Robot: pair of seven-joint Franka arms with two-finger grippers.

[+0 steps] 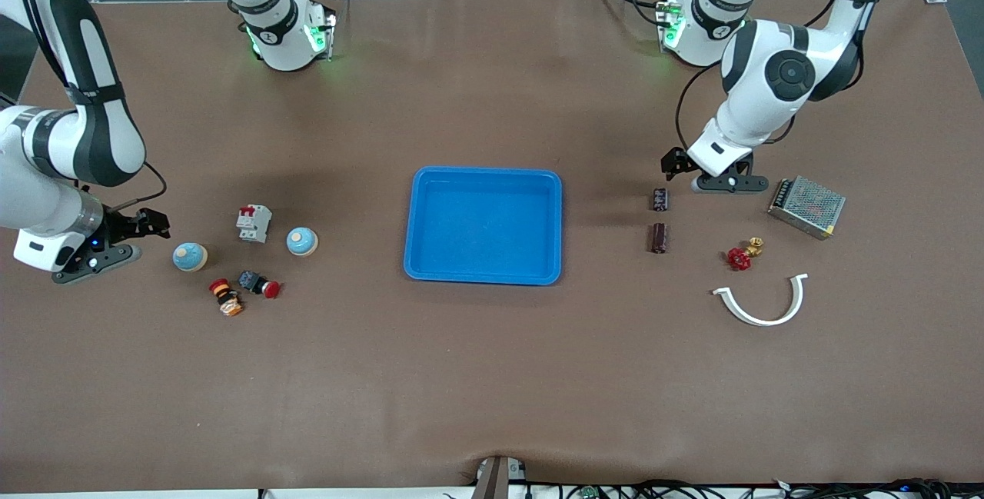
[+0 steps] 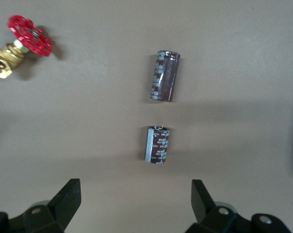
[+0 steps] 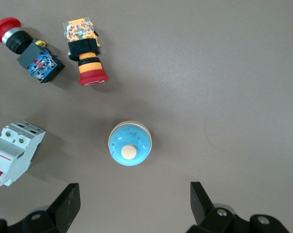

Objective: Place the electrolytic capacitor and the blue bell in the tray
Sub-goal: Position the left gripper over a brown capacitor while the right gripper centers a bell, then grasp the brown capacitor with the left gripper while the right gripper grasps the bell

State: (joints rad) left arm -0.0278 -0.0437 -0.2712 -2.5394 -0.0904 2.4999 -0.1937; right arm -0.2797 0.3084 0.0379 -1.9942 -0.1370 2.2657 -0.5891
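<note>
The bright-blue tray (image 1: pixel 484 277) lies empty at the table's middle. Two dark electrolytic capacitors lie toward the left arm's end: one (image 1: pixel 659 199) (image 2: pixel 158 144) and one nearer the front camera (image 1: pixel 659 237) (image 2: pixel 164 76). My left gripper (image 1: pixel 676 166) (image 2: pixel 134 194) is open and empty, just short of the first capacitor. Two blue bells sit toward the right arm's end: one (image 1: pixel 190 257) (image 3: pixel 129 143) and one closer to the tray (image 1: pixel 302 241). My right gripper (image 1: pixel 152 224) (image 3: pixel 134 194) is open and empty, just short of the first bell.
A white circuit breaker (image 1: pixel 254 222) (image 3: pixel 10 151) and two red push buttons (image 1: pixel 227 297) (image 1: pixel 259 283) lie by the bells. A red-handled brass valve (image 1: pixel 742 255) (image 2: pixel 25 41), a metal mesh box (image 1: pixel 806 207) and a white curved piece (image 1: pixel 761 305) lie by the capacitors.
</note>
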